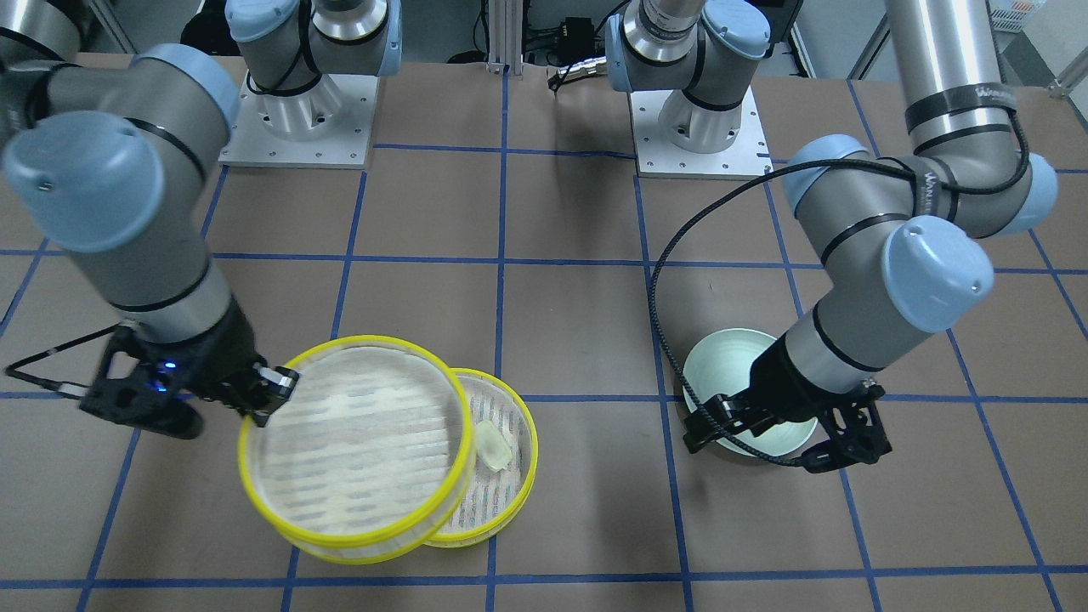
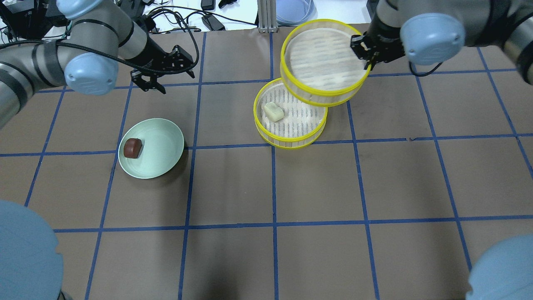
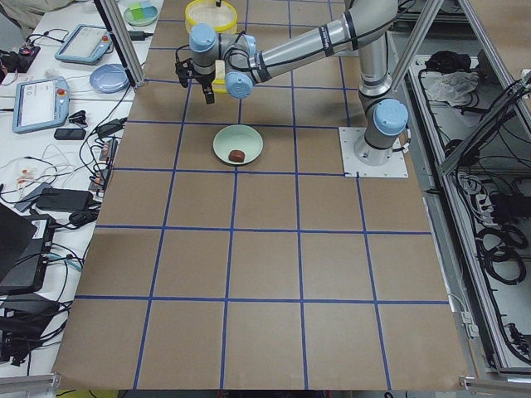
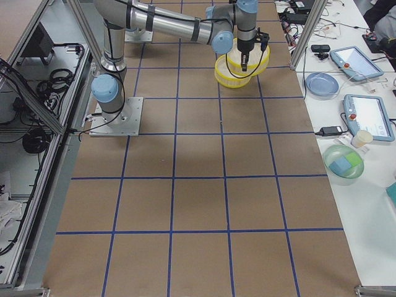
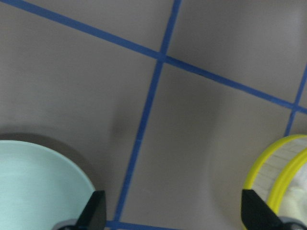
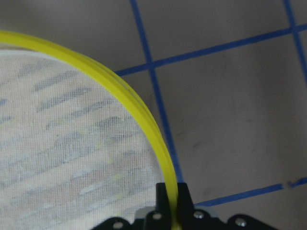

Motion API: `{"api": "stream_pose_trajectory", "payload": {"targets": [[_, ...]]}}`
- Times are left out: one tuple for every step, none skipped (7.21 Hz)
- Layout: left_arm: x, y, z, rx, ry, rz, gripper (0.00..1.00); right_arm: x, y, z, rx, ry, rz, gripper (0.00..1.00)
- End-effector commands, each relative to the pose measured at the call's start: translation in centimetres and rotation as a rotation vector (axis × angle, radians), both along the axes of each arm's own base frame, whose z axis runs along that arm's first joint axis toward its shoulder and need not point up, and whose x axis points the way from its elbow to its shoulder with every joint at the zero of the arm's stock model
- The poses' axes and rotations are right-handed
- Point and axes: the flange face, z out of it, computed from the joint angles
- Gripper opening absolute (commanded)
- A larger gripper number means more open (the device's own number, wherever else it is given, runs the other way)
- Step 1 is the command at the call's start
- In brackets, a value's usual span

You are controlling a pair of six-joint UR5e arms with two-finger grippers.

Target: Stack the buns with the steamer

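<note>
Here, above the brown gridded worktop (image 2: 316,187), the upper steamer tray (image 2: 320,58) hangs tilted, its yellow rim pinched in the right tool (image 2: 363,52), partly overlapping the lower steamer tray (image 2: 300,121) resting on the worktop. Well apart lies the pale green plate (image 2: 162,146), the left tool (image 2: 152,86) hovering near it, spread and empty — the cream-white bun (image 2: 273,111) sits in the lower steamer tray, the reddish-brown bun (image 2: 133,148) on the plate.
</note>
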Motion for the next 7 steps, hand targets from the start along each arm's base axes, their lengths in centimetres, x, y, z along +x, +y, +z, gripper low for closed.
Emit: {"api": "stream_pose_trajectory", "payload": {"targets": [[5.7,2.4,-0.1,0.118,-0.182,-0.235,1.0,6.4,0.7,-3.8,0.045,-0.013,-0.032,0.0],[7.3,3.4,-1.3,0.187,-0.2,-0.428,1.0,6.5,0.3,-5.5,0.073,-0.018,-0.067,0.0],[8.3,4.8,-3.7,0.242,-0.163,-0.452,1.0,6.4,0.2,-5.9,0.08,-0.016,-0.098,0.0],[8.7,5.4,-7.2,0.258,-0.153,-0.447,1.0,6.3,0.3,-6.0,0.084,-0.004,-0.102,0.0],[8.7,5.6,-9.4,0.244,-0.153,-0.511,1.0,6.3,0.3,-5.9,0.089,-0.004,-0.105,0.0],[8.8,5.5,-10.2,0.246,-0.15,-0.533,1.0,6.1,0.4,-6.2,0.092,0.011,-0.102,0.0],[8.9,5.0,-11.1,0.248,-0.15,-0.531,1.0,6.0,0.7,-6.9,0.105,0.017,-0.104,0.0]]}}
